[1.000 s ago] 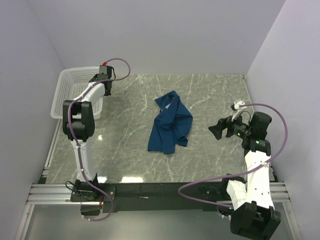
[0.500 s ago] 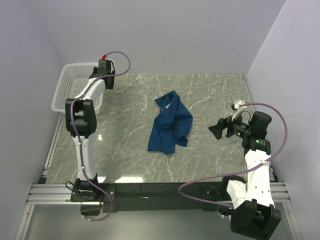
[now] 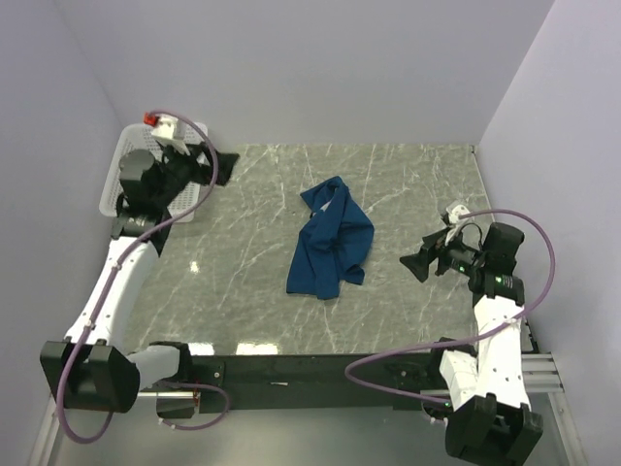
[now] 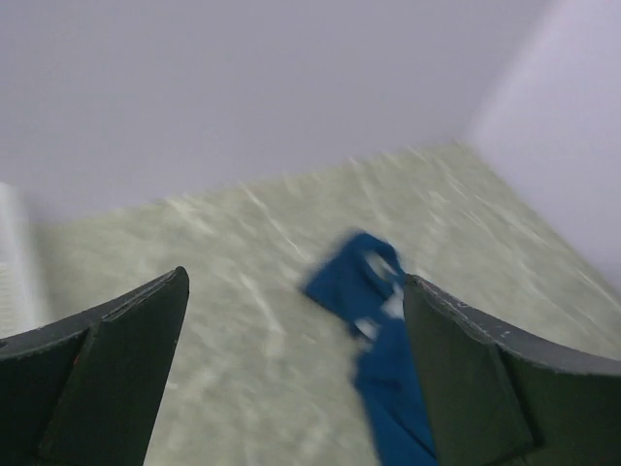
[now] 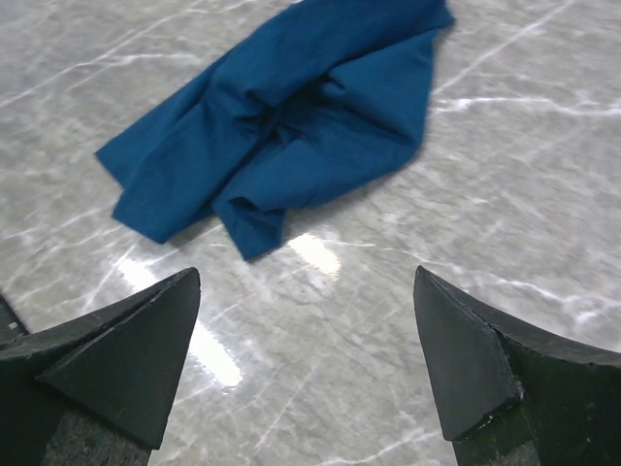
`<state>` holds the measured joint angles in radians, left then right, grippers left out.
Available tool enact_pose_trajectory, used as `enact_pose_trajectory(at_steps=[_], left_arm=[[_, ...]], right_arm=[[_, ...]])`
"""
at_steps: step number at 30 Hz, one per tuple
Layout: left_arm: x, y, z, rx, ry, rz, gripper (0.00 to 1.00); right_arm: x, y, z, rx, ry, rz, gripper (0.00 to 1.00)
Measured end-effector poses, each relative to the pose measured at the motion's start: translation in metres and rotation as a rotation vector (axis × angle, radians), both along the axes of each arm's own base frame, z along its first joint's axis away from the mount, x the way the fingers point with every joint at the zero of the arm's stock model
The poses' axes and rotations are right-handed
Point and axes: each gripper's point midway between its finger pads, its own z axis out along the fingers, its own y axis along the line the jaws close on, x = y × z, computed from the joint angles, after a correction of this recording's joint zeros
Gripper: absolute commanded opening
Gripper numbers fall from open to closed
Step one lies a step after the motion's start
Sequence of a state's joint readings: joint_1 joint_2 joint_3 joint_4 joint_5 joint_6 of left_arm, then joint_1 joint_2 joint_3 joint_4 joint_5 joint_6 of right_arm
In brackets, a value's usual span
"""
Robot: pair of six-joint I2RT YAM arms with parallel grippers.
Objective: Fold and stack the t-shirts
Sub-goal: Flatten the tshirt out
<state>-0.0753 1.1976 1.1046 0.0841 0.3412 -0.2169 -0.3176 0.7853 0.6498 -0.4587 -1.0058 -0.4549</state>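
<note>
Marble table, bunched t-shirt (sleeves indistinct)

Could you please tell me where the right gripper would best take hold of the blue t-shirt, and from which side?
Probably the folded corner of the t-shirt nearest the right gripper, coming from the right and down from above. The shirt lies crumpled on the table, and that corner sticks out clear of the bunched middle, so it could likely be pinched alone.
</note>
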Motion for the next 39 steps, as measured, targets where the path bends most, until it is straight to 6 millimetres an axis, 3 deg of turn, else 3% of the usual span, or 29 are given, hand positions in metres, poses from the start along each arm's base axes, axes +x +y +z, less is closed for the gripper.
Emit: enact_pose_trajectory(at_steps=[2, 4, 7, 9, 10, 13, 19, 24, 28, 31, 33, 37, 39], left_arm=[[-0.016, -0.023, -0.018, -0.065, 0.048, -0.132, 0.95], [-0.027, -0.037, -0.065, -0.113, 0.196, -0.207, 0.95], [-0.056, -0.042, -0.160, -0.151, 0.504, -0.222, 0.95], [-0.083, -0.039, -0.193, -0.147, 0.624, -0.207, 0.96], [-0.095, -0.036, -0.200, -0.138, 0.648, -0.195, 0.96], [-0.116, -0.023, -0.183, -0.090, 0.555, -0.135, 0.98], [-0.126, 0.010, -0.103, -0.036, 0.180, 0.036, 0.99], [-0.122, 0.024, -0.103, -0.023, 0.157, 0.119, 0.99], [-0.116, 0.027, -0.116, -0.005, 0.201, 0.136, 1.00], [-0.113, 0.027, -0.125, 0.004, 0.232, 0.137, 0.99], [-0.113, 0.026, -0.127, 0.007, 0.243, 0.136, 0.99], [-0.114, 0.026, -0.128, 0.008, 0.244, 0.135, 0.99], [-0.114, 0.026, -0.128, 0.008, 0.244, 0.131, 0.99]], right_arm=[[-0.003, 0.006, -0.004, 0.011, 0.024, 0.035, 0.91], [-0.007, 0.020, -0.012, 0.009, 0.074, 0.098, 0.88], [-0.017, 0.065, -0.024, -0.055, 0.170, 0.286, 0.84], [-0.026, 0.096, -0.031, -0.110, 0.210, 0.403, 0.84], [-0.031, 0.109, -0.035, -0.140, 0.232, 0.447, 0.84], [-0.036, 0.134, -0.047, -0.236, 0.272, 0.495, 0.84], [-0.050, 0.193, -0.087, -0.389, 0.358, 0.520, 0.84], [-0.032, 0.218, -0.109, -0.454, 0.411, 0.387, 0.79], [-0.015, 0.221, -0.122, -0.491, 0.420, 0.274, 0.75], [-0.009, 0.217, -0.130, -0.514, 0.428, 0.223, 0.64], [-0.006, 0.214, -0.136, -0.533, 0.436, 0.200, 0.50], [-0.004, 0.210, -0.140, -0.550, 0.436, 0.181, 0.08], [-0.002, 0.208, -0.139, -0.555, 0.431, 0.174, 0.00]])
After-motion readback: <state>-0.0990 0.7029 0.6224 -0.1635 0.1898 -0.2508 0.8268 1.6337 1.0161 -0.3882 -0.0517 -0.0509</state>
